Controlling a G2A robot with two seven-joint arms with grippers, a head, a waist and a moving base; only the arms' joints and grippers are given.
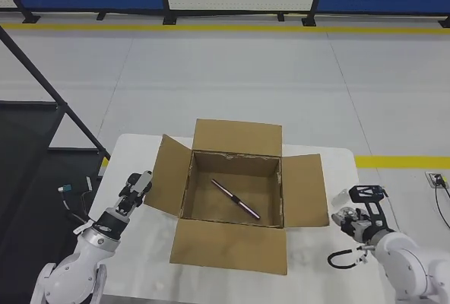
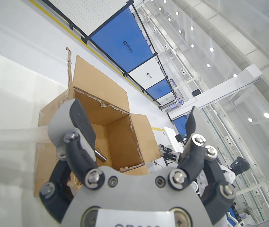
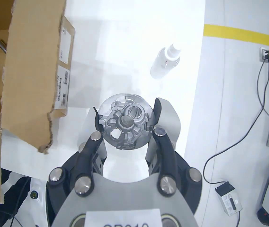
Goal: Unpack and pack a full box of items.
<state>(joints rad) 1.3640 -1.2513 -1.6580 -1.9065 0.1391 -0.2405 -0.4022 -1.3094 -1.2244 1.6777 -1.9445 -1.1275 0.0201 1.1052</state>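
Top view, read from the left, puts the left gripper (image 1: 139, 182) over the left side of the white table (image 1: 308, 251), just beside the splayed left flap of the open brown cardboard box (image 1: 229, 245). Its own wrist view shows its fingers (image 2: 80, 119) spread wide with nothing between them and aimed up past the box towards the far room and ceiling, which does not read as a ready pose for going in. The box sits mid-table with all four flaps folded outward, presumably so both arms can enter from above without catching an edge. On its floor lies a slim dark metal rod (image 1: 236, 199), slanting from far left to near right. Nothing else shows inside, so I judge the unpacking half nearly finished, with the rod the last piece to come out. To the right, outside the right flap, the right gripper (image 3: 126, 113) is clamped on a round grey cast-metal part (image 3: 115, 128) with a toothed hub. Its pads press on opposite sides of the rim, so the part's face is turned to the wrist camera; whether the part touches the table I cannot tell. Beyond it, well apart from the box, a white plastic spray bottle (image 3: 164, 62) stands upright on the table, and the part is probably meant to be set down near it, clear of the flap.
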